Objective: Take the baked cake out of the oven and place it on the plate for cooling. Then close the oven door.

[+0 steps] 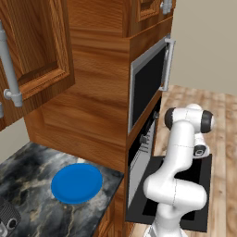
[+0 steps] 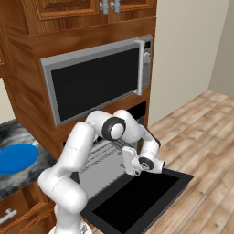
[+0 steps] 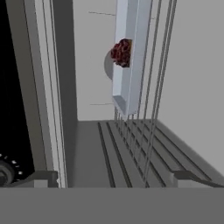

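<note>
Peering into the oven (image 2: 109, 160) over its lowered oven door (image 2: 137, 201), my claw (image 3: 113, 177) spread wide and empty because the baked cake (image 3: 122, 52) sits deep inside on the grey tray (image 3: 127, 65), while the plate (image 1: 77, 183) waits left of the oven.

The oven door (image 2: 137, 201) lies open and flat. The white arm (image 2: 82, 151) bends over it, toward the oven (image 2: 103, 157). A blue plate (image 2: 16, 157) sits on the counter (image 2: 27, 176) at left.
</note>
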